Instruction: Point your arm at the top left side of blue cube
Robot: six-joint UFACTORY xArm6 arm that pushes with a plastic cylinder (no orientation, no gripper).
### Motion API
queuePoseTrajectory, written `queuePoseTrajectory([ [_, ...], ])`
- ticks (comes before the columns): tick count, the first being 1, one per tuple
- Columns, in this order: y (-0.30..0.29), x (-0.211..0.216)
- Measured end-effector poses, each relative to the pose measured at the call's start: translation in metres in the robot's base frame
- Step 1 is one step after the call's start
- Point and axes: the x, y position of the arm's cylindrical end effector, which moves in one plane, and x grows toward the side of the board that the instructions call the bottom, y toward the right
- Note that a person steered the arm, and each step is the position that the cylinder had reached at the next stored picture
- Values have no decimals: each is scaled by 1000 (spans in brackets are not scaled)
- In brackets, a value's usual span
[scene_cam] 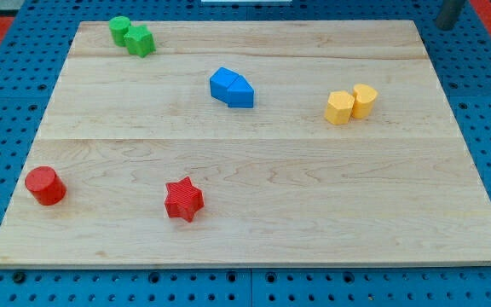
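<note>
Two blue blocks sit touching a little above the board's middle: a blue cube (240, 93) on the left and a triangular blue block against its right side. A dark rod enters at the view's top right corner, and my tip (444, 26) shows there, just past the board's top right corner. The tip is far to the right of and above the blue blocks and touches no block.
Two green blocks (131, 36) sit touching at the top left. Two yellow blocks (351, 104) sit touching at the right. A red cylinder (45, 186) stands at the lower left. A red star (184, 199) lies at the lower middle. The wooden board (314, 205) rests on a blue pegboard.
</note>
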Motion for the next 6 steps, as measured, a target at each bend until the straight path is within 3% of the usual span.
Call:
queuePoseTrajectory([
  [2,3,10],
  [3,-45,13],
  [5,-205,10],
  [6,-266,46],
])
